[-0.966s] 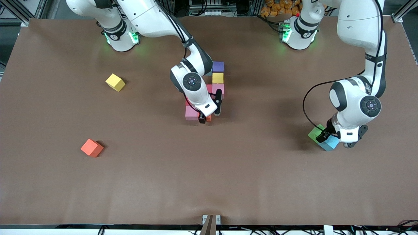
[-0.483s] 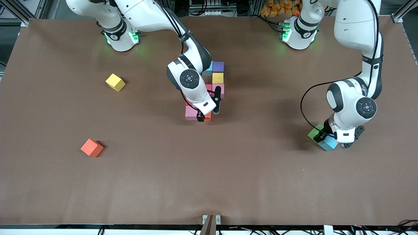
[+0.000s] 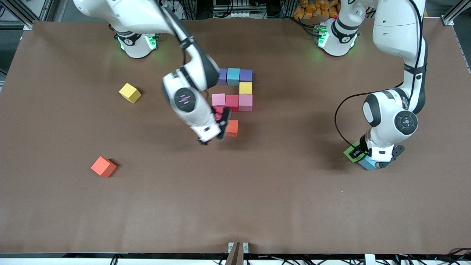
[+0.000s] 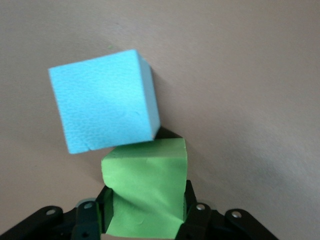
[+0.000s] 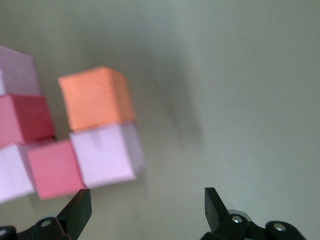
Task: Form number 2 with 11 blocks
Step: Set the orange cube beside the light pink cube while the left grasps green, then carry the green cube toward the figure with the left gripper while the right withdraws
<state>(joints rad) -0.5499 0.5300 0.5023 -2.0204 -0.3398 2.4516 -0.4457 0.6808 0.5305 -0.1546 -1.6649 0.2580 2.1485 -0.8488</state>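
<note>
The left gripper (image 4: 145, 220) has its fingers (image 4: 192, 215) clenched on the green block (image 4: 145, 192), low on the tabletop (image 3: 294, 206) toward the left arm's end. The foam looks dented where it is pinched. The sky-blue block (image 4: 102, 107) lies touching the green one, corner to face. To do this step well, I judge the lift should go straight up, so the green block does not drag its neighbour, and the grip should stay square so the cube comes down flat.

The right gripper (image 3: 213, 132) hangs with fingers released and nothing between them, over the tabletop just beside the half-built number 2 (image 3: 235, 95) near the tabletop's middle. An orange block (image 3: 232, 128) is its piece nearest the front camera, beside a pink block (image 5: 105, 155). The digit's bottom row looks one cube short, so the green block probably goes next to the orange one, pressed flush.

A loose yellow block (image 3: 129, 92) and a loose red-orange block (image 3: 103, 166) lie well apart toward the right arm's end.

No container appears anywhere in view; every block sits bare on the tabletop.
</note>
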